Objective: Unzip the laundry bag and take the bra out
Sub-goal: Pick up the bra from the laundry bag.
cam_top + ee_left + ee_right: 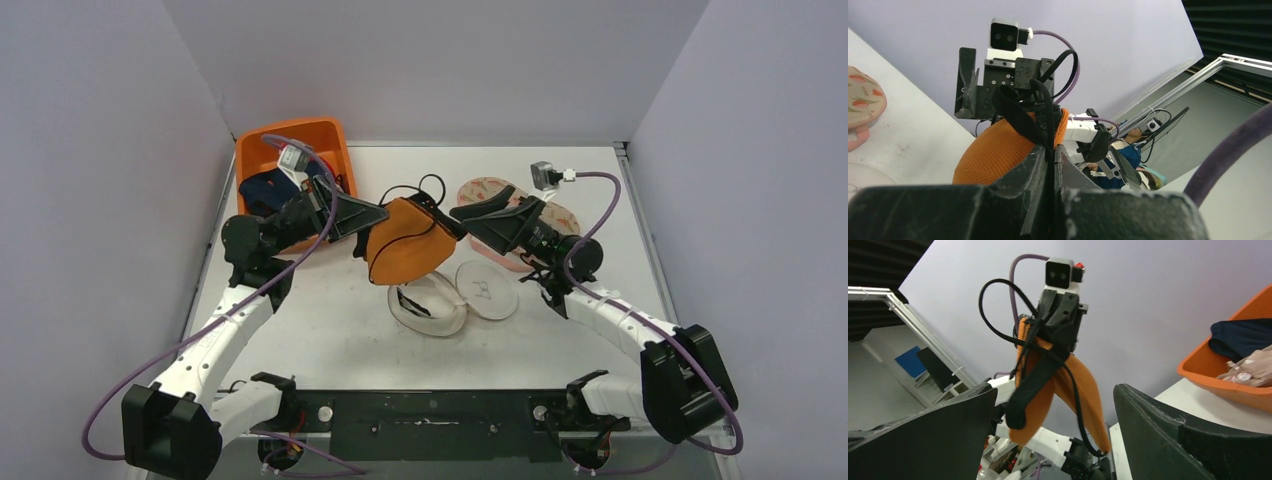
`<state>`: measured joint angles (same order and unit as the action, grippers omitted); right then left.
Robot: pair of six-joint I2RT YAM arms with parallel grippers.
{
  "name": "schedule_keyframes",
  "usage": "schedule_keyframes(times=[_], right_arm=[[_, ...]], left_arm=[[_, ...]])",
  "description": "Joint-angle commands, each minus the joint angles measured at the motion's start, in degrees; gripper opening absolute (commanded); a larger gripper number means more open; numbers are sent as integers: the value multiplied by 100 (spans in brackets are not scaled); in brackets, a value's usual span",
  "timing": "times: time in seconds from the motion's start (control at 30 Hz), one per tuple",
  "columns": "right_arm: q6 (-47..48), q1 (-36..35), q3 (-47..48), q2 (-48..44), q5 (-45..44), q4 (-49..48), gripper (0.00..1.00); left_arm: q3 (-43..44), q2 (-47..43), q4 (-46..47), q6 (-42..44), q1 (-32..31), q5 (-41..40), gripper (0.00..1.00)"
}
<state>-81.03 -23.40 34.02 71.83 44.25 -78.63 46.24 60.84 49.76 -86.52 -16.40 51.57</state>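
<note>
Bra (1088, 400) dangles from left claw (1050, 335), seen whole from right wrist.

Table (330, 330): white surface.
Laundry bag (430, 308): white, lying open, mid-table.
Orange bin (300, 128): far-left of laundry bag.
Patterned pouch (480, 190): far-right of laundry bag.

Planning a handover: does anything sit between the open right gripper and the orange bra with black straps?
Nothing visible does. The orange bra with black straps hangs from the left gripper, directly facing the open right gripper.
</note>
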Motion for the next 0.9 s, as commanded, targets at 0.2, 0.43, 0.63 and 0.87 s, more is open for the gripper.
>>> schedule_keyframes(times=[0.2,0.43,0.63,0.87], right_arm=[[3771,-1147,1503,-966,-349,4620,90],[4250,-1160,1502,-872,-430,5043,90],[4360,-1166,1438,-914,-27,4978,91],[3479,-1157,1127,-804,630,3699,81]], left_arm=[[447,-46,-582,742,-291,-32,0],[600,9,-546,794,-606,-26,0],[616,-95,-547,863,-629,37,0],[587,-64,-534,851,-634,-43,0]])
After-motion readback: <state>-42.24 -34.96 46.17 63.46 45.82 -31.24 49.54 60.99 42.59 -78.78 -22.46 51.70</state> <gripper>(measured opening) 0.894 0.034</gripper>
